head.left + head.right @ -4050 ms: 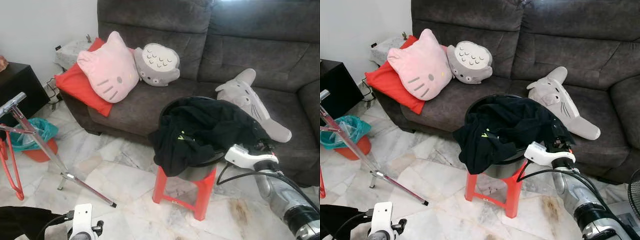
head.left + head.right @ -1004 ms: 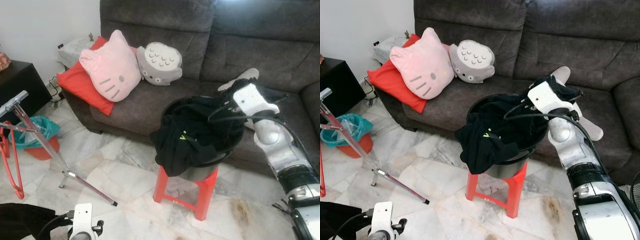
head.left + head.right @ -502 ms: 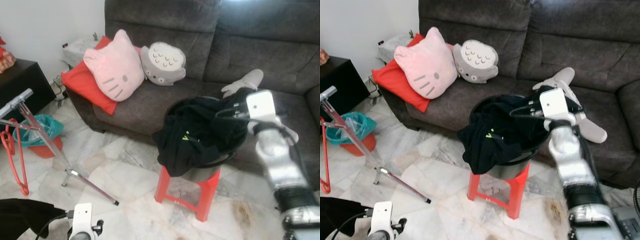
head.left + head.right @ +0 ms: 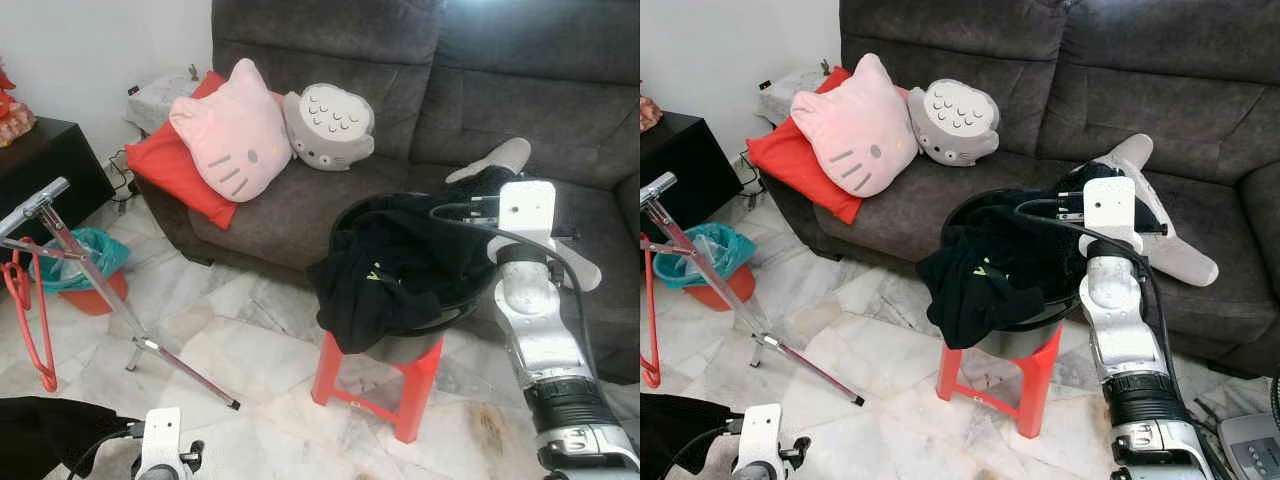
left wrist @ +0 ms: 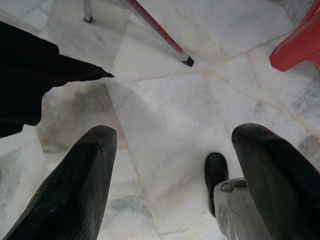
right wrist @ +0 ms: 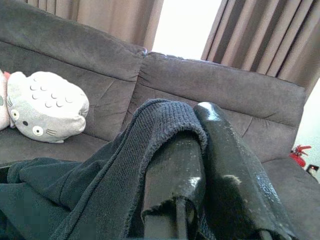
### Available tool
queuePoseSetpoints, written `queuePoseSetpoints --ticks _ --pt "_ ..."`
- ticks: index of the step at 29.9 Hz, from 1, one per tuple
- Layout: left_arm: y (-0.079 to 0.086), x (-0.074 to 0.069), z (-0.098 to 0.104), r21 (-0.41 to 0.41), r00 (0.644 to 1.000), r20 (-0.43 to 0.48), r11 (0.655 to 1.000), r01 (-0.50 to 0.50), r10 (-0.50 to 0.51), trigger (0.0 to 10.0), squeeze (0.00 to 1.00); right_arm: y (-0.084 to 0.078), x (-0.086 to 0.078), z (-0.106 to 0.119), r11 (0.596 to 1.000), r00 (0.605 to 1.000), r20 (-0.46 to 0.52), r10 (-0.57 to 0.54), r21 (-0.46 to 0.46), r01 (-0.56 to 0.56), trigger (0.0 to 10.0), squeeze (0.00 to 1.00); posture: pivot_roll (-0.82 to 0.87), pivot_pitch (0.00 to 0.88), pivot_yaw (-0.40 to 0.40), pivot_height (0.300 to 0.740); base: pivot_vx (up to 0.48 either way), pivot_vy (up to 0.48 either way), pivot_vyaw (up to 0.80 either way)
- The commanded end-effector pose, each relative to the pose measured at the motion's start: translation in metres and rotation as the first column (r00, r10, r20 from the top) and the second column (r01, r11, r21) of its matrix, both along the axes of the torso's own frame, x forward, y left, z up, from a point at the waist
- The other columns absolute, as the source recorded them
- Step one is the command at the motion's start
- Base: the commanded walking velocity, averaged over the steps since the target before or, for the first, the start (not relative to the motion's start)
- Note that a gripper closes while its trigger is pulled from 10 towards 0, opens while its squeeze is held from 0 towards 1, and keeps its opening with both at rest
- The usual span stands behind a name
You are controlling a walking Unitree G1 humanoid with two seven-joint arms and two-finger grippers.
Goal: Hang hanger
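Note:
A red hanger (image 4: 28, 322) hangs at the left edge beside the slanted metal rack pole (image 4: 95, 290). A black garment (image 4: 390, 270) spills over a black basin (image 4: 450, 315) on a red stool (image 4: 420, 385). My right gripper (image 6: 200, 175) is raised over the basin's far right rim, shut on a fold of dark knit fabric (image 6: 150, 135) that drapes over one finger (image 6: 172, 200); its white wrist (image 4: 525, 205) shows in the eye views. My left gripper (image 5: 175, 180) hangs low over the marble floor, open, holding nothing.
A dark grey sofa (image 4: 300, 210) carries a pink cat cushion (image 4: 225, 145), a red cushion, a grey owl plush (image 4: 328, 112) and another grey plush (image 4: 1180, 255). A teal-lined bucket (image 4: 75, 275) and black cabinet (image 4: 40, 170) stand left. Black cloth (image 4: 40, 430) lies by my left arm.
Over four seconds my right arm rose from beside the stool to above the basin, taking a fold of the garment. In the last half second its wrist turned more upright.

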State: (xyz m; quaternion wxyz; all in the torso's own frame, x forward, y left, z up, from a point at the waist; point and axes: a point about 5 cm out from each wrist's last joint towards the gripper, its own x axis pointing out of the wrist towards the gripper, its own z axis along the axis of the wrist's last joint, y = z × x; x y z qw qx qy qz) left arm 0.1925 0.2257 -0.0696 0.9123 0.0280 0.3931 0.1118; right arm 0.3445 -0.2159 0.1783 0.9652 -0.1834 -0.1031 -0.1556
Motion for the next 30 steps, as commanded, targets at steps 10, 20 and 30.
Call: queuePoseSetpoints --ticks 10,20,30 --pt "0.003 -0.005 -0.002 0.005 1.0 -0.013 1.0 0.005 -0.005 10.0 0.0 0.009 -0.001 0.008 1.0 0.999 0.048 -0.007 -0.02 0.008 10.0 0.0 -0.05 0.0 0.035 0.728 -0.282 0.0 0.0" --pt "0.002 -0.003 -0.001 0.003 1.0 -0.006 1.0 0.0 0.0 10.0 0.0 0.009 0.0 0.011 0.999 0.998 0.054 -0.02 -0.046 0.022 10.0 0.0 -0.06 0.0 0.033 0.728 -0.305 0.0 0.0" --pt "0.002 -0.002 -0.001 0.001 1.0 -0.005 1.0 -0.001 0.001 10.0 0.0 0.01 0.0 0.018 0.996 0.996 0.084 -0.03 -0.085 0.037 10.0 0.0 -0.06 0.0 0.034 0.728 -0.305 0.0 0.0"
